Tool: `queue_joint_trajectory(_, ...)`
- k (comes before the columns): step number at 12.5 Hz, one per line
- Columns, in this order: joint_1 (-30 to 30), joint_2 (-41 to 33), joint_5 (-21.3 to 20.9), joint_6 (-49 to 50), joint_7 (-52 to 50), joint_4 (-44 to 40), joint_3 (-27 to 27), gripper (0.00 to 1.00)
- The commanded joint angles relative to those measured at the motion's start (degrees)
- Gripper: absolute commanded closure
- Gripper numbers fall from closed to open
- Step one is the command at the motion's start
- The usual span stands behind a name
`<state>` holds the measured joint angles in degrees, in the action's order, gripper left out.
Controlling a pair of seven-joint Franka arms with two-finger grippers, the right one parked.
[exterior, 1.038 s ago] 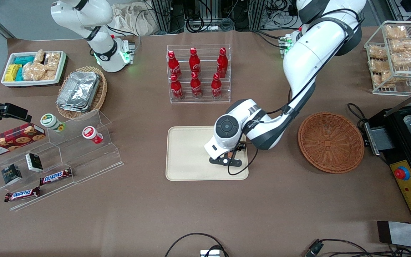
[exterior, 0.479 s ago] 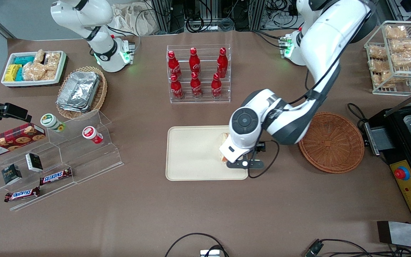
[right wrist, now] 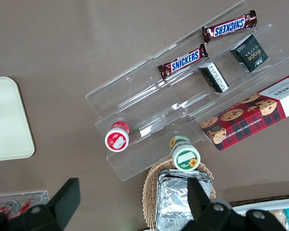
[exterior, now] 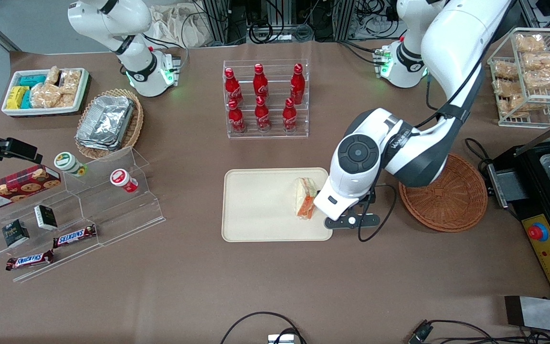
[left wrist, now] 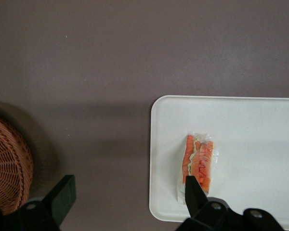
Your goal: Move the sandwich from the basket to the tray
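The sandwich [exterior: 304, 204] lies on the cream tray [exterior: 260, 205], near the tray edge closest to the basket, with its orange and green filling showing. It also shows in the left wrist view [left wrist: 198, 163] on the tray [left wrist: 260, 125]. My left gripper [exterior: 349, 210] hovers above the bare table between the tray and the reddish-brown wicker basket [exterior: 447, 198]. In the left wrist view the gripper [left wrist: 129, 197] is open wide and holds nothing; one finger [left wrist: 195, 192] is over the sandwich's end. The basket [left wrist: 7, 168] holds nothing that I can see.
A clear rack of red bottles [exterior: 265, 98] stands farther from the camera than the tray. A stepped acrylic stand [exterior: 89, 210] with snacks, a tan basket of foil containers [exterior: 108, 122] and a white bin [exterior: 46, 91] lie toward the parked arm's end. A black machine [exterior: 547, 191] stands beside the basket.
My left arm has moved off the tray toward the basket, uncovering the sandwich, which now lies free on the tray.
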<state>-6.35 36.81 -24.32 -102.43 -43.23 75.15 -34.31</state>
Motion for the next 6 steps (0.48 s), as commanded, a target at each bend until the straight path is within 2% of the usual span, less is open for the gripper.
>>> queue_joint_trajectory(1,0.36,-3.84,0.51,3.46,-1.15,0.35,0.3,0.0)
queue_joint_trajectory(2,2.8,-4.72,0.94,4.16,-1.24,0.35,0.04,0.0)
queue_joint_trajectory(6,6.16,-7.63,2.88,7.33,-0.36,0.26,0.04,0.0)
